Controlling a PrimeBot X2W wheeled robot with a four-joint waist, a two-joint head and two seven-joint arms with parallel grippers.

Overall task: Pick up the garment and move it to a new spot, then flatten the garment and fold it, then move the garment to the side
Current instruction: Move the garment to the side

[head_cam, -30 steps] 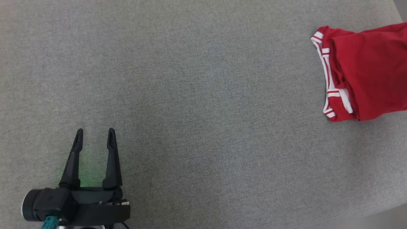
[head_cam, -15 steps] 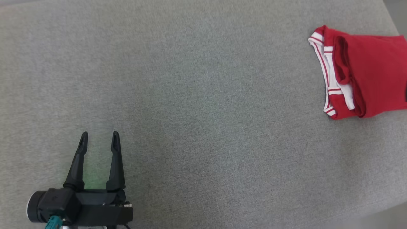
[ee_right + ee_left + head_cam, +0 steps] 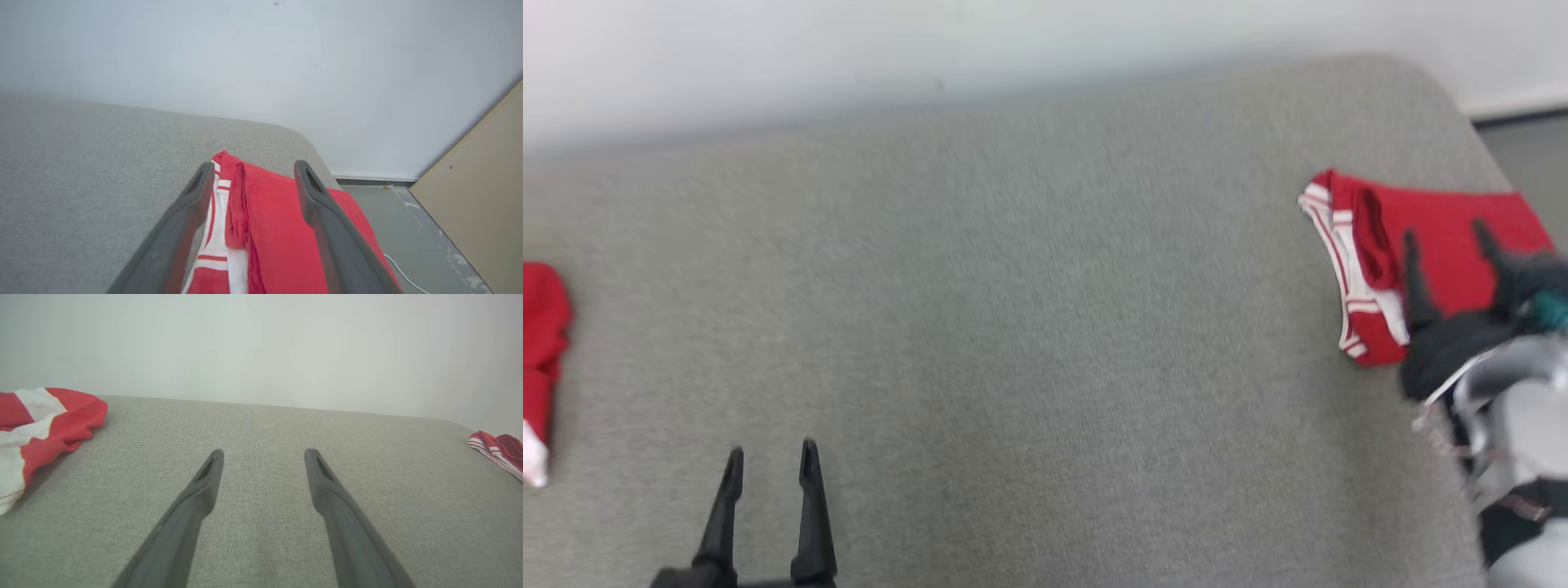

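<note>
The folded red garment (image 3: 1437, 204) with white-striped trim lies near the far right corner of the grey cushion (image 3: 1045, 327). My right gripper (image 3: 1443, 229) hovers over it, open, its fingers straddling the red cloth without touching it. The right wrist view has the garment (image 3: 278, 228) lying between and below the spread fingers of that gripper (image 3: 254, 164). My left gripper (image 3: 772, 449) is open and empty at the lower left, low over bare cushion. From the left wrist view, the left gripper (image 3: 263, 453) points across the cushion, with the garment (image 3: 496, 451) far off to the right.
A second red and white garment (image 3: 539, 343) lies bunched at the cushion's left edge, also in the left wrist view (image 3: 45, 420). A pale wall runs behind the cushion. Off its right end are grey floor (image 3: 380, 204), a white cable (image 3: 404, 273) and a beige panel (image 3: 482, 204).
The head camera has tilted up, bringing in the wall, the cushion's far edge and the left garment. My right gripper has come into view over the folded garment.
</note>
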